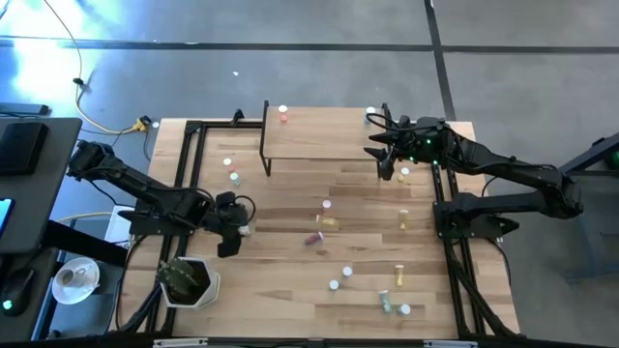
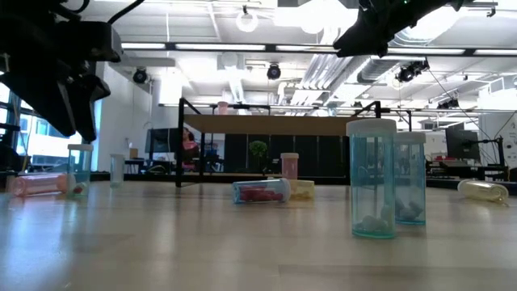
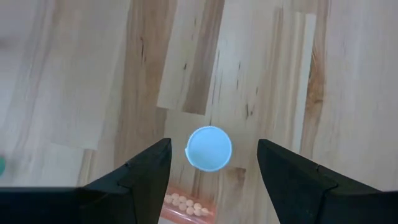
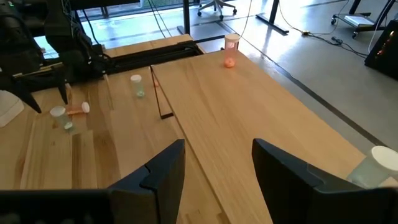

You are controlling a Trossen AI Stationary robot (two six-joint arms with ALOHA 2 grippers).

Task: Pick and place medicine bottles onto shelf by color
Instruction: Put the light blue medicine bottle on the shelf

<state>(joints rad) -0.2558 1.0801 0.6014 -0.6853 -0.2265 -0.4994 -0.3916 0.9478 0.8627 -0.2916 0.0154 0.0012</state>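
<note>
High view: the wooden tabletop [image 1: 290, 280] carries every item. The shelf [image 1: 324, 135] stands at the far middle of the tabletop. 1 pink bottle [image 1: 283, 115] stands upright on the shelf near its left far corner, and 1 blue-grey bottle [image 1: 370, 117] sits at its right far corner.

The right arm reaches in over the right end of the shelf. The right gripper [image 1: 384, 155] hangs above that end, jaws parted and holding nothing; the right wrist view shows bare shelf board between its 2 fingers [image 4: 155, 177].

The left arm lies at the left side of the tabletop, beside a white plant pot [image 1: 189, 282]. The left gripper [image 1: 232, 232] points down at a slant, jaws part open and empty. In the left wrist view an upright bottle with a white cap [image 3: 209, 148] stands between the 2 fingers [image 3: 146, 174], touching neither, and a pink bottle lying on its side [image 3: 186, 208] shows just beside it.

Remaining medicine bottles [image 1: 329, 222] are scattered over the middle and right of the tabletop, some upright, some on their sides. 2 more [image 1: 230, 169] stand near the left legs of the shelf.
</note>
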